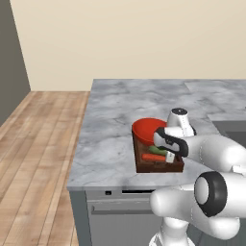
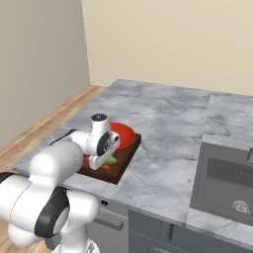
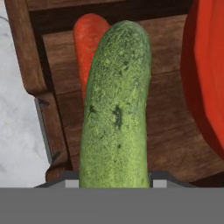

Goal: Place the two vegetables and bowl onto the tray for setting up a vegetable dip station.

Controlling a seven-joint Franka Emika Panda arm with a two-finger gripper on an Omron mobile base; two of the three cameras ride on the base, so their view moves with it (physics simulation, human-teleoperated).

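Presently listed, 1 marble-patterned grey desk (image 1: 110, 139) carrying 1 dark brown wooden tray (image 1: 144, 166) near its front edge. Item 1: red bowl (image 1: 145, 129), round and glossy, sitting at the far end of the tray and overhanging its rim in the left base view; in the hand view it appears as a red curve at the right edge. Item 2: carrot (image 3: 89, 41), orange-red, lying on the tray floor just beside the cucumber and partly hidden under it in the hand view; also seen at the tray's near end in the left base view. Item 3: cucumber (image 3: 116, 113), green and speckled, running lengthwise up the hand view from between the finger tips, over the tray boards; whether its far end rests on the carrot or hangs just above it cannot be told. Item 4: hand (image 1: 169, 154), white with dark parts, low over the near half of the tray, pinching the cucumber at its near end. A small light metal handle (image 3: 43, 131) sits on the tray's outer side wall. A sink (image 2: 227, 185) lies well apart in the desk, to the right.
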